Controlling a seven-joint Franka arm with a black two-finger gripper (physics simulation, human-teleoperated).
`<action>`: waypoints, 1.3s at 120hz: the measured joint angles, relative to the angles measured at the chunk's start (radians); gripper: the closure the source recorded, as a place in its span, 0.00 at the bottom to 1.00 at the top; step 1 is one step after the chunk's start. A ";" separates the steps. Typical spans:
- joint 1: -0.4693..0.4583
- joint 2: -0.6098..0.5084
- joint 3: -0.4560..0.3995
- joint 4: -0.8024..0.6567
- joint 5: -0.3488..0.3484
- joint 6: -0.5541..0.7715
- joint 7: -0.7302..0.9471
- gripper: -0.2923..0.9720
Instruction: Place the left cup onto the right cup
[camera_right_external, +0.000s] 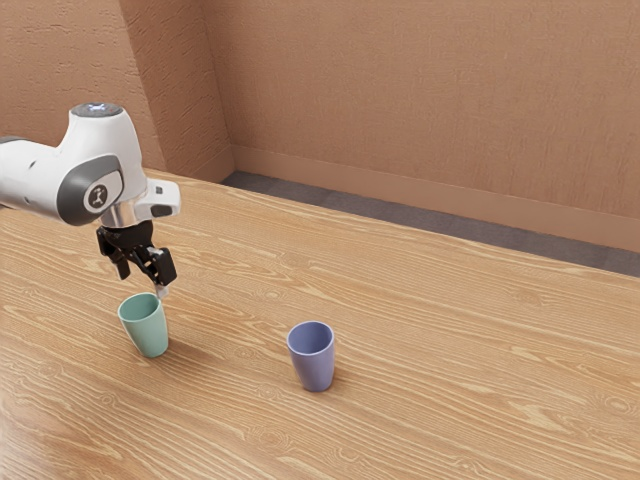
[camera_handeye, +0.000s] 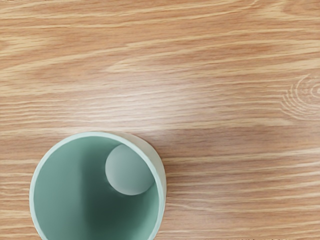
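A mint-green cup stands upright on the wooden table, toward the exterior view's left. A lavender-blue cup stands upright to its right, about two cup widths away. My black gripper hangs just above the green cup's rim, open, with nothing between its fingers. One fingertip is over the rim's far right side. In the wrist view I look straight down into the green cup, whose inside holds nothing and whose round bottom shows pale.
The wooden table stretches wide to the right and front of both cups. A brown wall and a strip of grey floor lie beyond the table's far edge.
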 joint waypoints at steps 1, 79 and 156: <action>0.000 0.000 0.000 0.000 0.000 0.000 0.001 0.23; 0.010 -0.022 -0.001 -0.082 -0.001 0.035 0.033 0.23; 0.011 0.070 -0.002 -0.045 -0.007 0.094 0.043 0.23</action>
